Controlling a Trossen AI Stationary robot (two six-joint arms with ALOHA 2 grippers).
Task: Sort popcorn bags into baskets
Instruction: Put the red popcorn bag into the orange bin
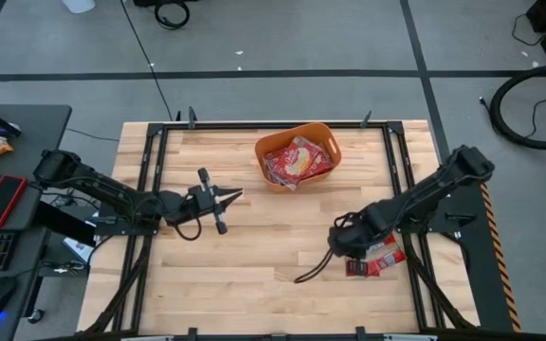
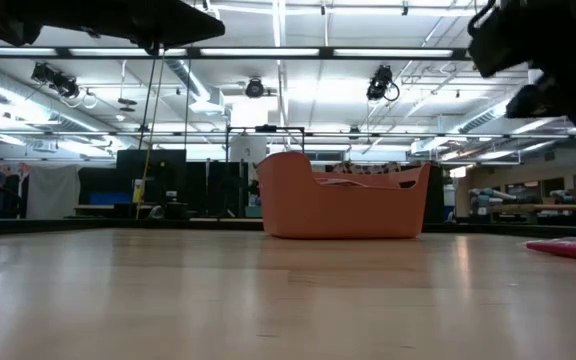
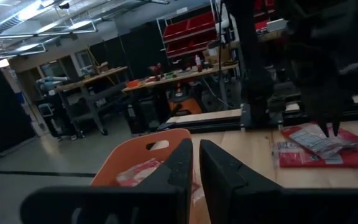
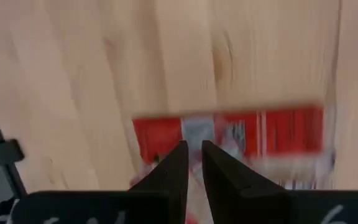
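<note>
So, going across the table from my left side: my left gripper (image 1: 224,201) hangs over bare wood in the left-middle of the table, fingers drawn nearly together with just a sliver of gap, nothing in them. It's pointed roughly toward the orange tub (image 1: 298,157), which sits at the far middle edge of the table (image 1: 254,265) and already has several red popcorn packets (image 1: 292,163) lying in it. From my left wrist view I'm looking past my own fingers (image 3: 180,167) at the tub's slot handle (image 3: 157,145), and further off at the loose packets (image 3: 319,146) on the wood.

Those loose packets (image 1: 377,258) are what matters. They lie at the near right of the table, just beside the frame rail, and my right gripper (image 1: 341,239) is right on top of them, while my left one is well apart, across most of the table. So the pick is clearly the right arm's job, I reckon.

Right wrist view: my fingers (image 4: 178,163) are almost closed, slim gap, holding nothing, and they point straight down at the top red packet (image 4: 229,138). Its long axis runs the same way my two fingers stand side by side, so the gap doesn't line up across the narrow width. Can't tell if the tips touch it yet. I'd have to spread the fingers before any grab works.
</note>
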